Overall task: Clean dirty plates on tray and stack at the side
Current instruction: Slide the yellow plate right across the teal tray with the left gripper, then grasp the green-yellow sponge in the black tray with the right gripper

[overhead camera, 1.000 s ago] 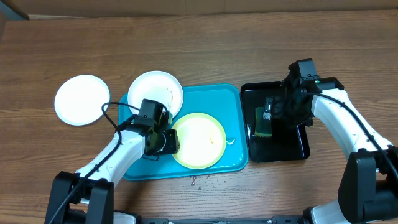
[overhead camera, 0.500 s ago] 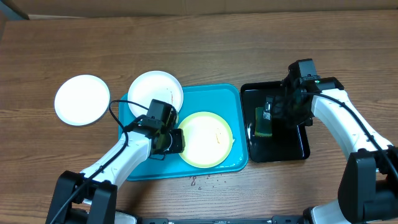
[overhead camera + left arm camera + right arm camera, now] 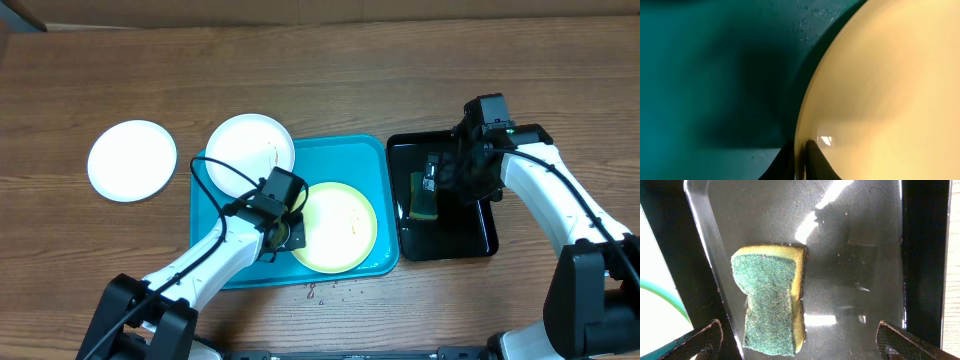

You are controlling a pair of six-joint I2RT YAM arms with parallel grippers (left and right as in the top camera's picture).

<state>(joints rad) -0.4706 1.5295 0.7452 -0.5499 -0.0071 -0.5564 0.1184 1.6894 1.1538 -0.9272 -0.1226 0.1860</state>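
Observation:
The turquoise tray holds a pale yellow plate with a small reddish smear. My left gripper is shut on this plate's left rim; the left wrist view shows both fingers pinching the yellow plate's edge over the tray floor. A white plate with reddish smears overlaps the tray's far left corner. Another white plate lies on the table to the left. My right gripper hangs open over the black tray, its fingers spread wide and empty.
A glossy black tray sits right of the turquoise tray and holds a green-and-yellow sponge, also seen in the right wrist view on the wet tray floor. Small crumbs lie on the table by the tray's near edge.
My left gripper has moved slightly right over the turquoise tray, and the pale yellow plate has shifted slightly right with it. The right arm has not moved.

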